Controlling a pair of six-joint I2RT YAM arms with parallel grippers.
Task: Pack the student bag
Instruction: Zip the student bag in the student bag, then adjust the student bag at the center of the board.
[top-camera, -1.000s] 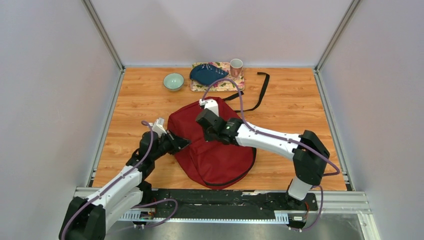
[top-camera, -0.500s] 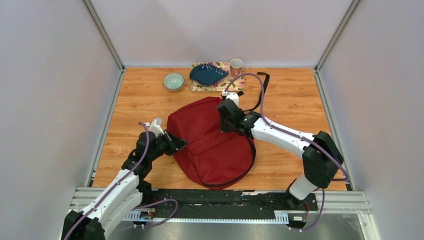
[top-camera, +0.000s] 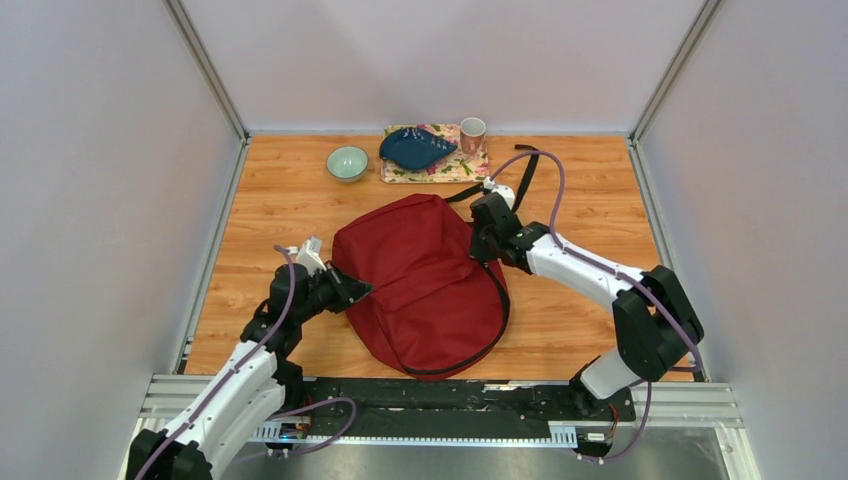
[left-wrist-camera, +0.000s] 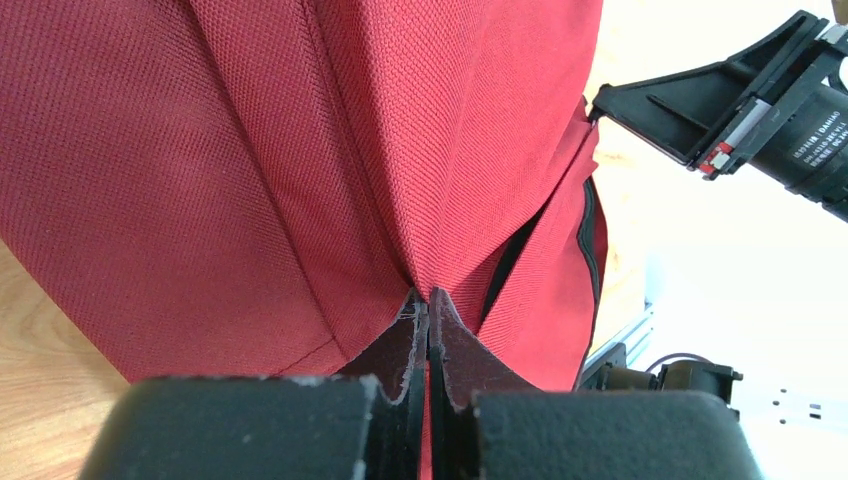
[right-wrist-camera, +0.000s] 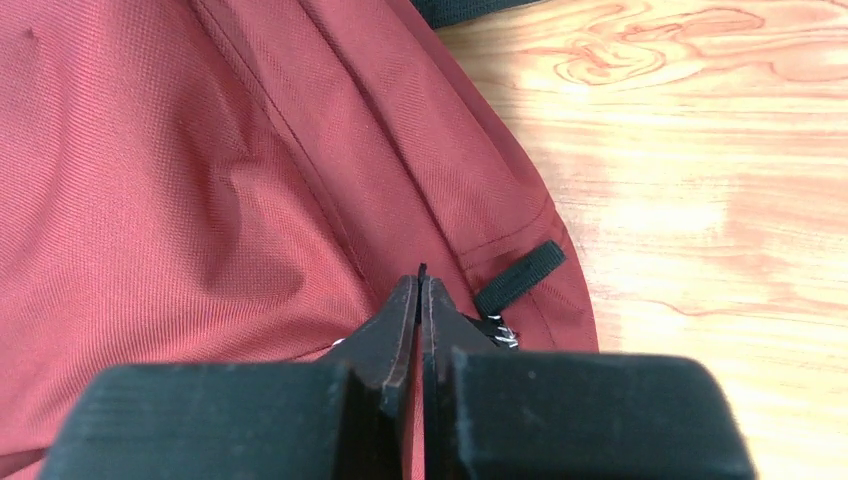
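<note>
The student bag (top-camera: 420, 285) sprawls mid-frame in the overhead view. At its left edge the left gripper (left-wrist-camera: 428, 305) pinches a fold of red fabric; the right gripper (right-wrist-camera: 420, 290) is clamped together at its right rim, contents unclear.

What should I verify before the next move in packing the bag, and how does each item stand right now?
1. The left gripper is shut on fabric at the left edge of the bag: ok.
2. The right gripper is shut at the bag's right edge: ok. Whether it pinches a zipper pull: cannot tell.
3. Bag open for loading: cannot tell; no opening shows in any view.
4. Bag lying flat on the table: ok.
5. Wallet packed: not ok; it lies on the tray at the far edge.
</note>
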